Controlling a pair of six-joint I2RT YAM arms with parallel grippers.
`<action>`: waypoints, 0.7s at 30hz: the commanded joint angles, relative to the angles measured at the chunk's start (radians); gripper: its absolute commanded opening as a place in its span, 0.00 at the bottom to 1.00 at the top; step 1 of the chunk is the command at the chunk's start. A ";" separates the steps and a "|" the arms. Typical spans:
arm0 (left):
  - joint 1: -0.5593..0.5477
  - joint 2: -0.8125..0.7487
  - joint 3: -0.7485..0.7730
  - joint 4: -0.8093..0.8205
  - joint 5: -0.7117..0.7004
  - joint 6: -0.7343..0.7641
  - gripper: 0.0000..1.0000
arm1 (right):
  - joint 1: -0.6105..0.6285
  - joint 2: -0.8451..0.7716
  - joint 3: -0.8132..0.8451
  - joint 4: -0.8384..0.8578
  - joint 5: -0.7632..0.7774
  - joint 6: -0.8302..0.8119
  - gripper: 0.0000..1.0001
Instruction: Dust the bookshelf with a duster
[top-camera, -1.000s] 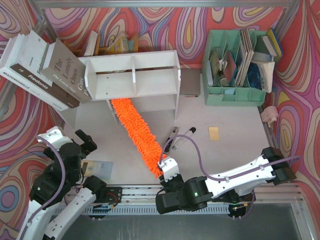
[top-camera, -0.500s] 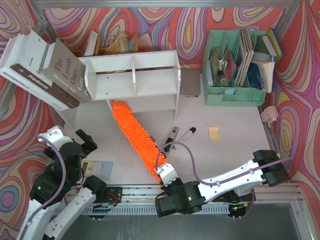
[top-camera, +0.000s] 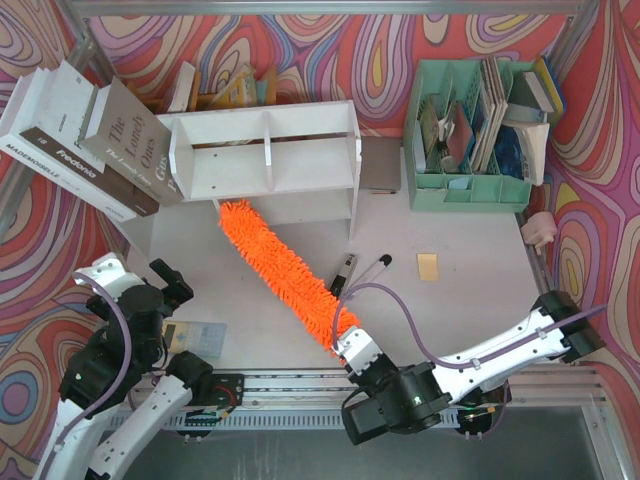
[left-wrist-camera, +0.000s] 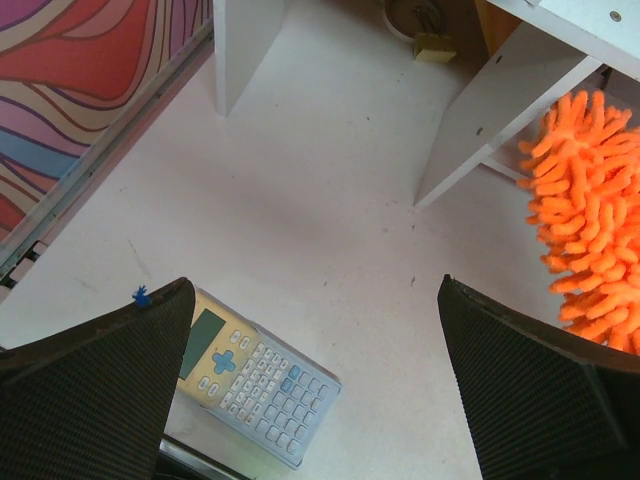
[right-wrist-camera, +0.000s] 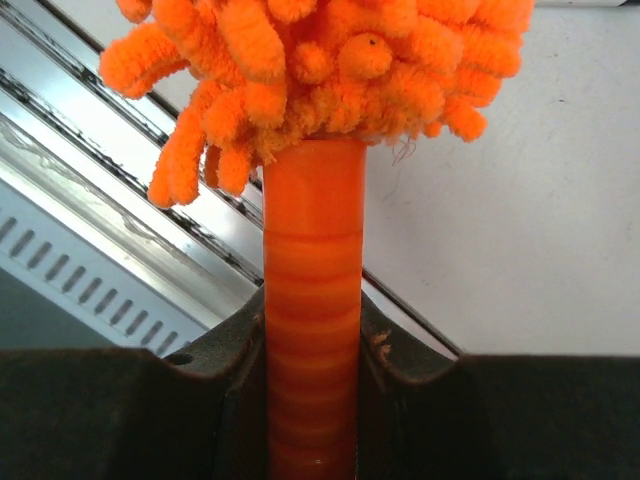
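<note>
Books (top-camera: 75, 130): I see large white and grey hardbacks, slab-shaped, leaning at far left beside the bookshelf.
Left gripper (left-wrist-camera: 315, 287): my left gripper hangs over the table with its two dark, mesh-textured fingers (left-wrist-camera: 110, 380) spread wide and nothing between them.
Calculator (left-wrist-camera: 255, 375): flat, rectangular and pale blue with rows of small keys, it lies on the table below the left finger.
Table (top-camera: 470, 300): matte white top, lightly scuffed.
Bookshelf (top-camera: 265, 150): white painted wood with flat boards in two tiers, split by an upright centre divider. It stands at the back left of the table.
Duster (top-camera: 285, 272): a long, flat strip of bright orange chenille nubs. It is held diagonally above the table, its far tip at the foot of the shelf's left half, close to a white side panel. I cannot tell whether they touch.
Handle (right-wrist-camera: 312, 250): a thin, smooth, faintly ribbed orange plastic rod emerging from the fluffy head.
Pens (top-camera: 358, 272): two slim black-and-silver sticks just right of the duster.
Right gripper (right-wrist-camera: 313, 340): my right gripper is clamped on the handle, with a black finger pressed to each side of it.
Note (top-camera: 428, 266): a small yellow paper square.
Organiser (top-camera: 470, 192): a mint green plastic box with compartments, packed with upright papers and books.
</note>
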 joint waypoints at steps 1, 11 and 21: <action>-0.005 -0.001 0.007 -0.015 -0.022 -0.002 0.98 | 0.057 0.027 -0.001 -0.130 0.118 0.083 0.00; -0.006 0.000 0.007 -0.015 -0.020 -0.002 0.98 | 0.148 0.158 0.056 -0.310 0.194 0.297 0.00; -0.006 -0.010 0.006 -0.016 -0.021 -0.002 0.98 | 0.161 0.138 0.087 -0.229 0.243 0.180 0.00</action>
